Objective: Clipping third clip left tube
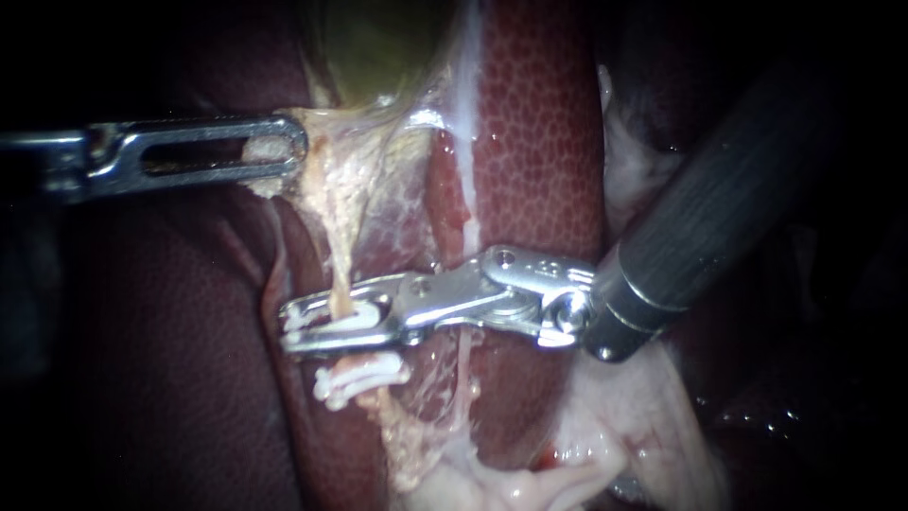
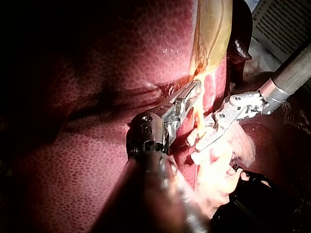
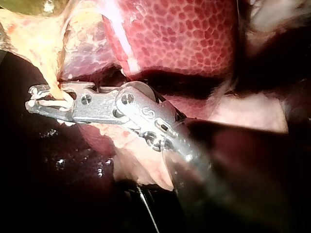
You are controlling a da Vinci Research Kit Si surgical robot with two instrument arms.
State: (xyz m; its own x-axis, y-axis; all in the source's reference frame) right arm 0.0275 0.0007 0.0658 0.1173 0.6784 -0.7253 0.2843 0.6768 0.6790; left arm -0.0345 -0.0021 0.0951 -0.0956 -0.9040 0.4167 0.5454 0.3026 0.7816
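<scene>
Endoscope view: the left tube [image 1: 338, 270] is seen as a thin pale strand running down from the gallbladder [image 1: 378, 47] neck, with the liver [image 1: 539, 142] to its right. The right instrument [image 1: 303, 326] is seen entering from the upper right. Its jaws are placed across the tube and nearly together, and a white clip [image 1: 355, 320] is held between them, around the strand. A seated clip [image 1: 364, 377] is found on the same tube, just below the jaws and apart from them. The left instrument [image 1: 284, 149] is seen entering from the left. Its slotted jaws are closed on pale tissue [image 1: 331, 170] at the gallbladder neck, well above the clips. Right wrist view: the tube is confirmed passing between the right jaws, inside the white clip.
</scene>
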